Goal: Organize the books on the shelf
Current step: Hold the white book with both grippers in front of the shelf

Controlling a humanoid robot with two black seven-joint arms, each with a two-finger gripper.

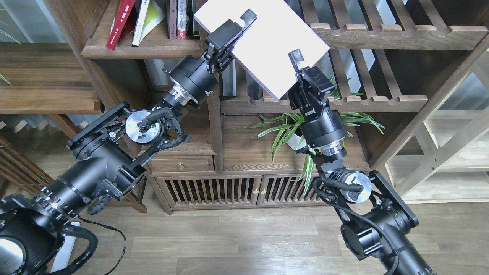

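Note:
A plain white book (267, 42) hangs tilted in the air in front of the bookcase, held from both sides. My left gripper (244, 23) is shut on its left edge, one finger (248, 16) lying on the cover. My right gripper (296, 63) is shut on the lower right edge, with one finger (295, 57) on top. The dark-brown plank shelf (145, 49) lies at upper left of the book. On it lean a red book (120, 23) and a yellow-green book (151, 17), with thin volumes (179, 19) standing beside them.
Slatted racks with notched rails (382, 36) (344, 102) run behind and right of the book. A potted green plant (298, 130) sits under my right arm on a low cabinet (214, 187). A vertical post (216, 126) stands between the arms. A pale wooden frame (439, 152) is far right.

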